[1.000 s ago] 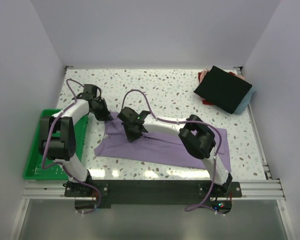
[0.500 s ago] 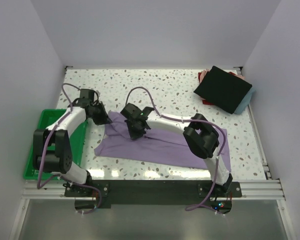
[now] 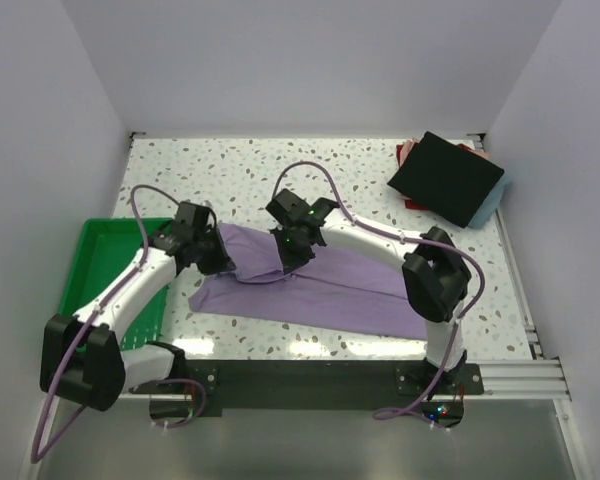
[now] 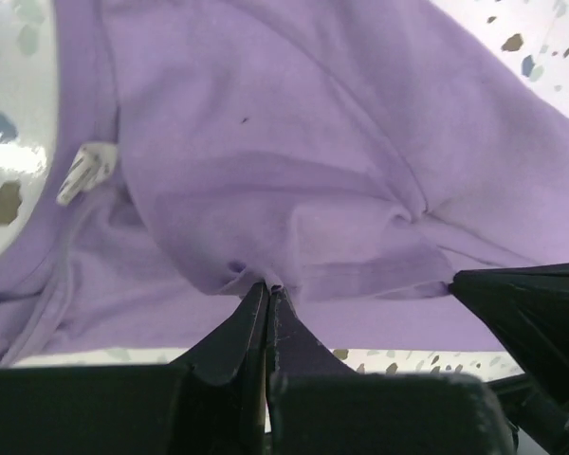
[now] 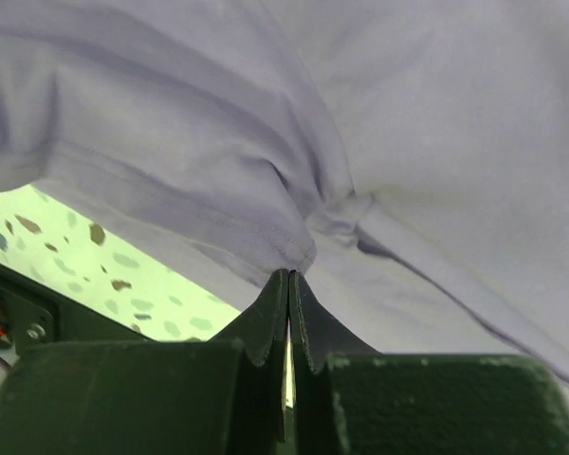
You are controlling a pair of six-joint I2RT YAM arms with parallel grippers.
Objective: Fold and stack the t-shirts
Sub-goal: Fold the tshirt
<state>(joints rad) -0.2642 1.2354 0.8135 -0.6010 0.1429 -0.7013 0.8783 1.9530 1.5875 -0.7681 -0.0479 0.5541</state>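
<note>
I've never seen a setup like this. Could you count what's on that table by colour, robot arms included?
purple tee: 1
black tee: 1
red-pink tee: 1
light blue tee: 1
green tray: 1
arms: 2 (left arm, right arm)
total: 7

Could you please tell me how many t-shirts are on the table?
4: the lavender t-shirt spread at the centre; the black t-shirt, red t-shirt and light blue t-shirt stacked at the far right corner. More may hide in that stack.
</note>
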